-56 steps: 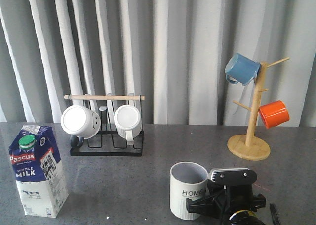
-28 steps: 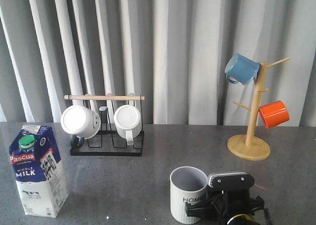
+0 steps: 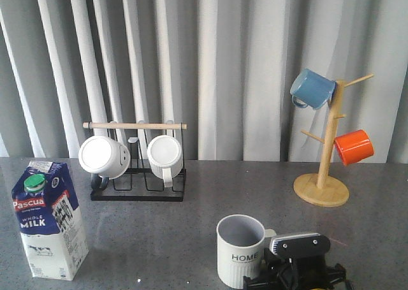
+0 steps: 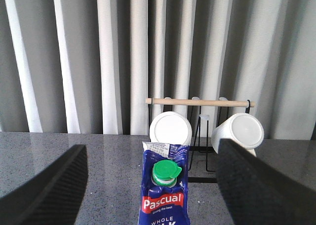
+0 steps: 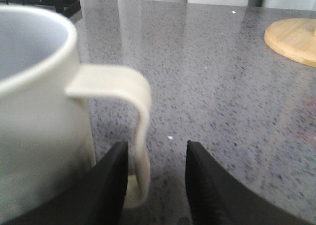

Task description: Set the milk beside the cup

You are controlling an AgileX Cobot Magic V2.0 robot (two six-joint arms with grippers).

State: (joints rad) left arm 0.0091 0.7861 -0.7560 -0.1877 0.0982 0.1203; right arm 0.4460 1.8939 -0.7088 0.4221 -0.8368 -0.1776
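Note:
The milk (image 3: 50, 220) stands upright at the table's front left, a blue-and-white carton with a green cap. In the left wrist view the milk (image 4: 164, 195) stands between the wide-open fingers of my left gripper (image 4: 150, 158), not touched. The cup (image 3: 240, 250), ribbed and marked "HOME", stands at the front centre-right. My right gripper (image 3: 296, 271) is low just right of it. In the right wrist view the cup (image 5: 34, 111) fills one side and its handle (image 5: 140, 111) lies in the gap of the right gripper (image 5: 155, 151), whose jaws stand apart.
A black wire rack (image 3: 137, 191) with two smooth white mugs stands at the back left. A wooden mug tree (image 3: 322, 189) at the back right holds a blue mug (image 3: 312, 89) and an orange mug (image 3: 354, 146). Grey curtains hang behind the table.
My right gripper has sunk lower toward the front edge. The cup has shifted slightly left, so its "HOME" lettering and handle now show. The milk has not moved.

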